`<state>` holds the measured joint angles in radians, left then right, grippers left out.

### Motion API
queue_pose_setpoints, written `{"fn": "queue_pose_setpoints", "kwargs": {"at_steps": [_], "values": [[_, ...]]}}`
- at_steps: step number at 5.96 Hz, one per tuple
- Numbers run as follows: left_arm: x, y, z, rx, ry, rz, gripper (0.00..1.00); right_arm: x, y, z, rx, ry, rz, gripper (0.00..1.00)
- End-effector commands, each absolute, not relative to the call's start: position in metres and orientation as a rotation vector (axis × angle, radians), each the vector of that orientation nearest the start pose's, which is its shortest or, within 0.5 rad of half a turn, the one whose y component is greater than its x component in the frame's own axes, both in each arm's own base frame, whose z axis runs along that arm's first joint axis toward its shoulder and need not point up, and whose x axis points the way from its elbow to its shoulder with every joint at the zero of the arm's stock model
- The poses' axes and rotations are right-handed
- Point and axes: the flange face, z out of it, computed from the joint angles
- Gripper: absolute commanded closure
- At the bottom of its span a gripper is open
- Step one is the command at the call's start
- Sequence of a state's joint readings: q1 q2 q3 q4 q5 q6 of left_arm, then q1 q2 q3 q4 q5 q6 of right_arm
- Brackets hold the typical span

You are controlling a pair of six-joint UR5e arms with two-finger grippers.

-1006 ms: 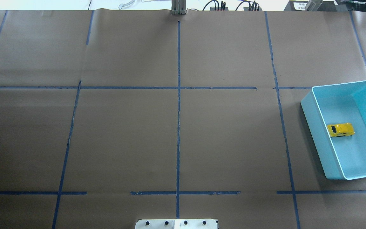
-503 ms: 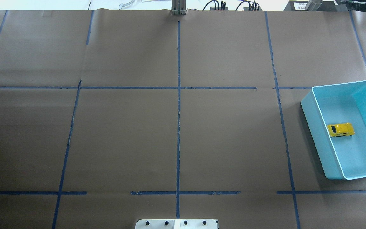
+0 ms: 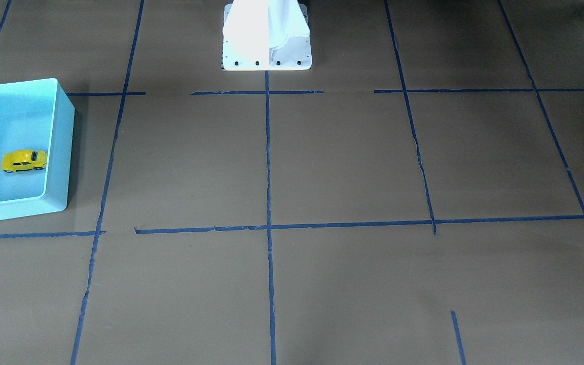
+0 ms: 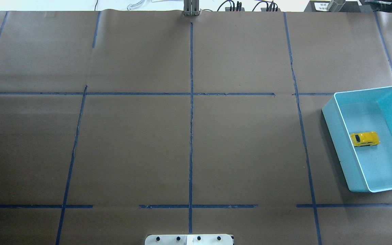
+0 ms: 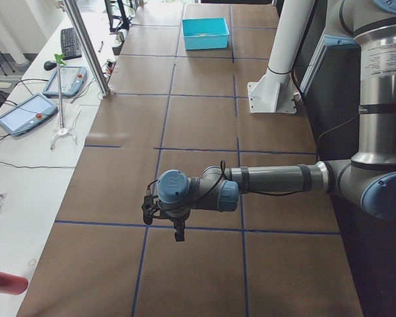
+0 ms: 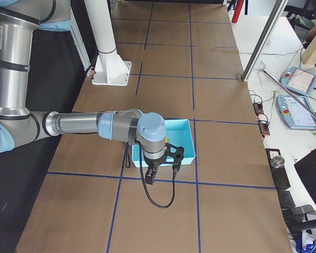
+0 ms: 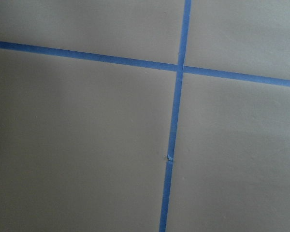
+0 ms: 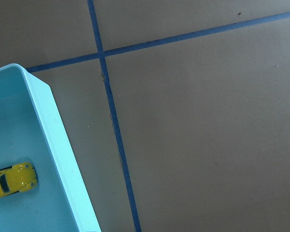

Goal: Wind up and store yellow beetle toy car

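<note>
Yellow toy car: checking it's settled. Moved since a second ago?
No. The yellow beetle toy car sits equally close to the turquoise bin's left wall overhead.

— How does the left arm (image 5: 277,178) look?
— Silver-grey tubes, pale blue joint caps (the right arm (image 6: 73,124) matches); a black cable (image 6: 174,187) loops off the right wrist.
— The pedestal (image 3: 266,35)?
— White, four dark screws.
</note>
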<state>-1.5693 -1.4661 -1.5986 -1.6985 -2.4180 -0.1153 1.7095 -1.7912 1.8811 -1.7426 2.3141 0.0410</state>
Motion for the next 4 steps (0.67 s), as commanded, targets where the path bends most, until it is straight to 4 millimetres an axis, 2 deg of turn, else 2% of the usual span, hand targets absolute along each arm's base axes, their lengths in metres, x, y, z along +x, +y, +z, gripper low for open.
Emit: {"fn": "queue_pose_setpoints", "kwargs": {"at_steps": [1, 3, 4], "values": [[-0.061, -0.448, 0.681, 0.066, 0.818, 0.065, 0.0, 0.117, -0.369, 0.642, -0.058, -0.754, 0.182, 0.0], [-0.061, -0.448, 0.681, 0.065, 0.816, 0.066, 0.0, 0.118, -0.368, 0.669, -0.11, -0.753, 0.206, 0.0], [-0.061, -0.448, 0.681, 0.065, 0.818, 0.066, 0.0, 0.118, -0.376, 0.661, -0.089, -0.756, 0.194, 0.0]]}}
